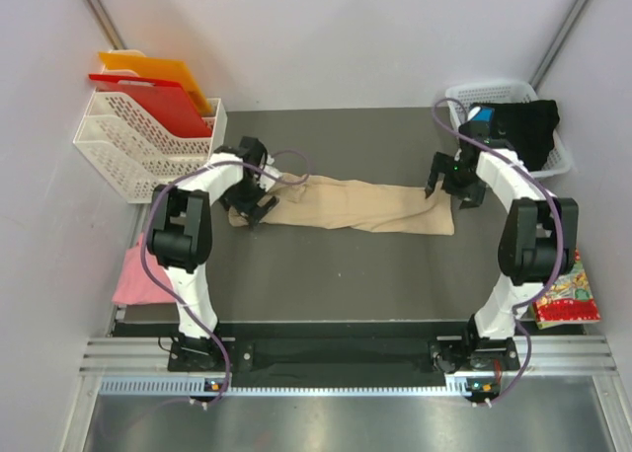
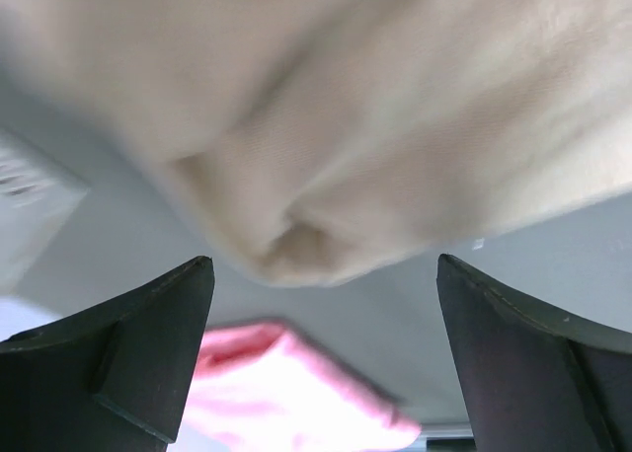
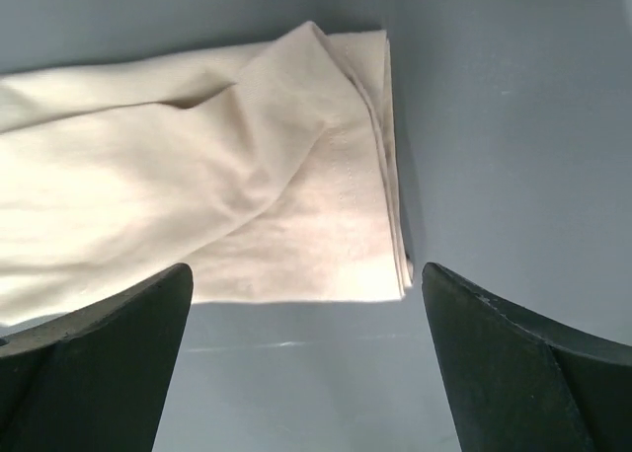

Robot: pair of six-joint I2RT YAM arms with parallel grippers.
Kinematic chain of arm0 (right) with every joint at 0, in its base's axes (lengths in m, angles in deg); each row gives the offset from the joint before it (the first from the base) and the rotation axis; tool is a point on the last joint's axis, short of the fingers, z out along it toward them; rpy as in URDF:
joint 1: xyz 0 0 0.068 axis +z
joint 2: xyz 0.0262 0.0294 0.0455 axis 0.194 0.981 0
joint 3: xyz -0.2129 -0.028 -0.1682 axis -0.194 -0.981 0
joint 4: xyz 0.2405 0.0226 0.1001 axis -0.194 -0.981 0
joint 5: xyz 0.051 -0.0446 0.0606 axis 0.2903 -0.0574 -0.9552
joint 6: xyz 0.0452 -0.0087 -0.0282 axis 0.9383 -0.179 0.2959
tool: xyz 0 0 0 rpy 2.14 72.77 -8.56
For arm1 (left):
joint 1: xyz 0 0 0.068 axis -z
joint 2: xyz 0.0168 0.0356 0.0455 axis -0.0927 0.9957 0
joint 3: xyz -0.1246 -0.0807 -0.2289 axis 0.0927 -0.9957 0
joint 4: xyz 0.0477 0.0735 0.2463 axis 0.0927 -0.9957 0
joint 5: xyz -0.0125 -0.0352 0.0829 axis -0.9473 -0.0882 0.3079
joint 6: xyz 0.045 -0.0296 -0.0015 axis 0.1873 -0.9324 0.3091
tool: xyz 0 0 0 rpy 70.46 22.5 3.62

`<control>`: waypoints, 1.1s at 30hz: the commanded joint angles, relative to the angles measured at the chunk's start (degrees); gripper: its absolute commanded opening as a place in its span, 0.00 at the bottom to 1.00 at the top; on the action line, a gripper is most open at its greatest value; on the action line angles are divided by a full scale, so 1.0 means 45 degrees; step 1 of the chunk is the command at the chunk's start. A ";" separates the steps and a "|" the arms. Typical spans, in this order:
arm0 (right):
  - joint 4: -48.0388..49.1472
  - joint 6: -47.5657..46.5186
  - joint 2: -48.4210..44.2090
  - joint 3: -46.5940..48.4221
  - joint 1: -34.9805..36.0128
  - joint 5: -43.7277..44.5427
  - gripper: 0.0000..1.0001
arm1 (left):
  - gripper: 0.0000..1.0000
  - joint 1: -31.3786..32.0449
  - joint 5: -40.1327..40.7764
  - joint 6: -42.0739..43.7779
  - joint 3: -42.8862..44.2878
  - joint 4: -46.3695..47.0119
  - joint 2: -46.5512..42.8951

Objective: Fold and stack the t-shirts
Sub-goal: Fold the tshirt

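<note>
Cloth dominates the top external view: the beige t-shirt (image 1: 346,205) lies folded into a long narrow band across the middle of the dark table (image 1: 346,274), running from left to right. The left gripper (image 1: 255,207) hangs at the band's left end and the right gripper (image 1: 449,190) at its right end. Whether either one touches the cloth cannot be told from this height. The pink t-shirt (image 1: 133,274) sits folded at the table's left edge, beside the left arm. The black t-shirt (image 1: 528,126) rests in a white basket (image 1: 563,161) at the far right corner. A white file rack (image 1: 128,146) at the far left holds a red board (image 1: 158,102) and an orange board (image 1: 163,72), and a colourful packet (image 1: 563,299) lies at the right edge. From the left wrist, the left gripper (image 2: 324,264) stands wide open with nothing between its dark fingers (image 2: 148,353). A rounded fold of the beige t-shirt (image 2: 395,126) sits just past the fingertips, with the pink t-shirt (image 2: 286,393) blurred beyond. From the right wrist, the right gripper (image 3: 306,269) is likewise spread wide and holds nothing. The beige t-shirt's (image 3: 247,195) folded, layered end lies flat on the grey table (image 3: 513,126) just ahead of the fingertips.
</note>
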 commanded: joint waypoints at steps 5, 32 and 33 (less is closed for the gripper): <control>0.0348 0.0146 -0.2960 -0.1739 -0.0738 0.0868 0.99 | 0.99 0.0653 -0.0589 -0.0220 0.5019 -0.2480 -0.0065; 0.6032 0.1338 -0.2611 -0.5006 -0.2242 -0.2001 0.91 | 0.99 0.0657 -0.1001 -0.0612 0.3246 -0.0430 0.2806; 0.6129 0.1319 -0.2456 -0.5007 -0.2242 -0.2041 0.91 | 0.99 0.0637 -0.0942 -0.0554 0.3167 -0.0333 0.2787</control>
